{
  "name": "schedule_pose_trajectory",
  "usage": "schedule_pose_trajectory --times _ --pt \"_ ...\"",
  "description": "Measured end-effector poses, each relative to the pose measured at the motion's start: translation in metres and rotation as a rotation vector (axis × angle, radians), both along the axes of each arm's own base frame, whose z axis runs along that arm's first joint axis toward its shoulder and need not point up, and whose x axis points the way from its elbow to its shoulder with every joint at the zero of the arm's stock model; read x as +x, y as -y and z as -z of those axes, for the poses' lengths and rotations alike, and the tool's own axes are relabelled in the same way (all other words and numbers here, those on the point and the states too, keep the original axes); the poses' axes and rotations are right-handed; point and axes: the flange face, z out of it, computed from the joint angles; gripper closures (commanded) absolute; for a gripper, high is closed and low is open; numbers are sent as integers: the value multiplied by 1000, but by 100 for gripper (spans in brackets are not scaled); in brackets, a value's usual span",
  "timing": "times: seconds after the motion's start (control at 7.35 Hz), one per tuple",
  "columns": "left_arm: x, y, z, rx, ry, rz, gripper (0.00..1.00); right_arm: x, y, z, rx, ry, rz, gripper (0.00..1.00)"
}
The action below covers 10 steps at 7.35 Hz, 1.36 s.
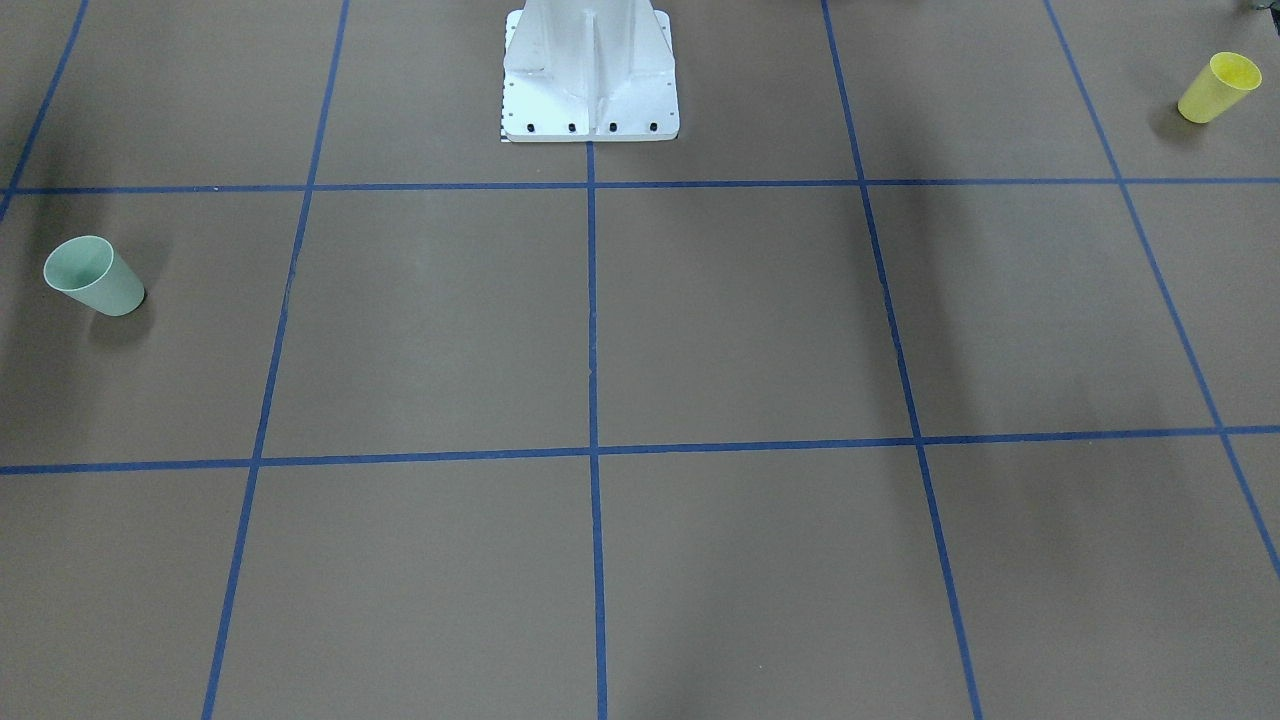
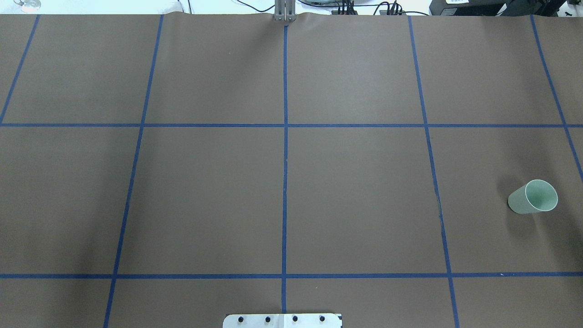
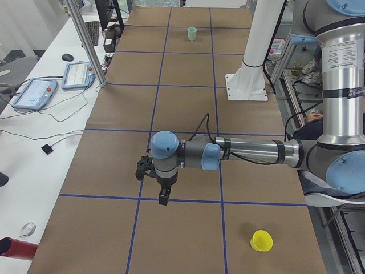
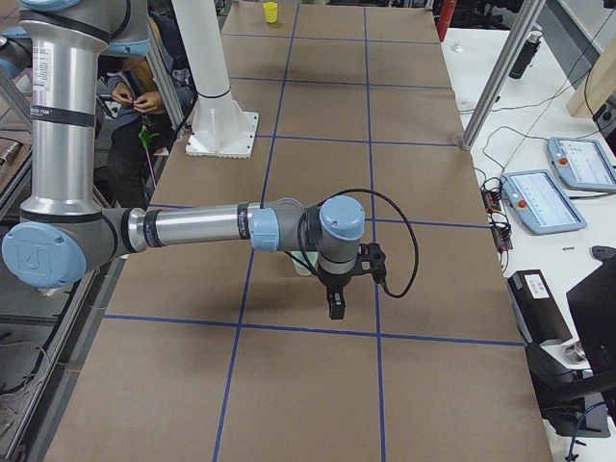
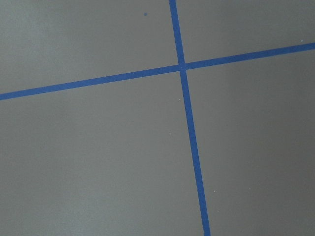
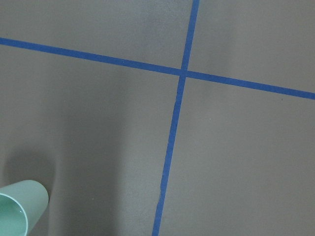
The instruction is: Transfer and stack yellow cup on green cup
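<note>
The yellow cup (image 1: 1219, 88) stands mouth up at the table's end on my left, near my base side; it also shows in the exterior left view (image 3: 262, 241) and far off in the exterior right view (image 4: 270, 12). The green cup (image 1: 94, 276) stands mouth up at the opposite end (image 2: 533, 197) (image 3: 192, 33) and shows at the corner of the right wrist view (image 6: 19, 209). My left gripper (image 3: 163, 197) hangs above the paper, apart from the yellow cup. My right gripper (image 4: 334, 306) hangs beside the green cup. I cannot tell whether either is open or shut.
The white robot pedestal (image 1: 590, 90) stands at the middle of the near table edge (image 2: 282, 320). Blue tape lines (image 2: 285, 159) grid the brown paper. Control tablets (image 3: 34, 91) (image 4: 539, 197) and cables lie on the side bench. A person (image 4: 135, 96) sits behind the robot.
</note>
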Motion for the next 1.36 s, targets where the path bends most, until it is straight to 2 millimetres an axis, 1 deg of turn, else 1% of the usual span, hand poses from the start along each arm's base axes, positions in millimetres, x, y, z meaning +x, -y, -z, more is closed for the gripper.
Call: schedule_pose_trajectory --times 0.54,0.68,0.82,0.95,1.09,1.22,1.36 --pt "0 5 12 67 -3 6 0 0 0 -1 -2 5 0 0" --pt "0 9 19 106 -7 7 0 0 0 -1 0 5 0 0" --pt "0 21 33 185 -6 9 0 0 0 -1 1 5 1 0" --pt "0 41 53 277 -6 13 0 0 0 -1 2 5 2 0" --pt "1 60 69 326 -12 28 0 0 -1 -2 0 4 3 0" --pt "1 69 79 345 -21 47 0 0 -2 -4 -3 4 3 0" --pt "2 73 85 371 -26 62 0 0 -3 -6 -8 3 3 0"
